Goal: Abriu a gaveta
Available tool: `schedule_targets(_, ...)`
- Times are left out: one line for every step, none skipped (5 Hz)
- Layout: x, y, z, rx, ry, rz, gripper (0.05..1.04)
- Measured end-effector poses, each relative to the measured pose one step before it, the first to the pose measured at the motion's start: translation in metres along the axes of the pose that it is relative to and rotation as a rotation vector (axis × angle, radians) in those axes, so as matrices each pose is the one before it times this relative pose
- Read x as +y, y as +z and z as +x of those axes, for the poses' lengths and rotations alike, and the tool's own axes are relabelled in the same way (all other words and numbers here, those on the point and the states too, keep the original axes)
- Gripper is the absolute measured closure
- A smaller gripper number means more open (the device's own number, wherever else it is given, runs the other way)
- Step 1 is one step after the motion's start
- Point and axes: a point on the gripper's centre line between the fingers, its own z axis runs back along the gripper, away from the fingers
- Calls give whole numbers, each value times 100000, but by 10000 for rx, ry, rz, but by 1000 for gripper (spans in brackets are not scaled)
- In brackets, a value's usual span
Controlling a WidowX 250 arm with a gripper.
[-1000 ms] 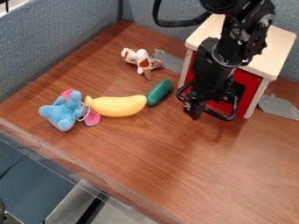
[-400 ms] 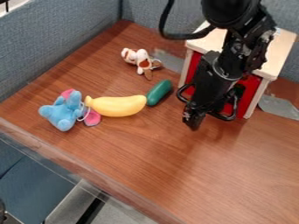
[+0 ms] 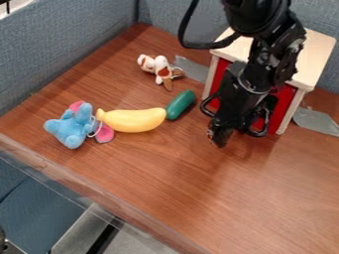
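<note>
In front of the small wooden cabinet, my black gripper hangs low over the table, to the right of the green toy. Behind it is the cabinet's red drawer front, partly covered by the arm. A black curved handle stands out from that front, and the gripper overlaps its middle. Whether gripper and handle touch, I cannot tell. The drawer front looks about level with the cabinet's frame.
Left of the gripper lie a green toy, a yellow banana and a blue plush. A brown and white plush sits farther back. Grey tape is right of the cabinet. Blue-grey partitions border the table.
My gripper has shifted slightly away from the cabinet, toward the table's front, and the upper arm has tilted. The drawer and toys look unmoved.
</note>
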Motion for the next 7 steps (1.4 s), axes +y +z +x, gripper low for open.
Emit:
schedule_targets(-372, 214, -155, 88, -95, -126, 703)
schedule_targets(-84, 47, 118, 71, 183, -7, 846)
schedule_targets(133, -36, -164, 133, 130, 69, 858)
schedule_targets(1339, 8, -412, 104, -52, 167, 858)
schedule_targets(1501, 385, -850, 105, -189, 161, 859)
schedule_targets(1264, 220, -754, 45, -189, 124, 859)
schedule_targets(945, 72, -238, -41, -76, 114, 859)
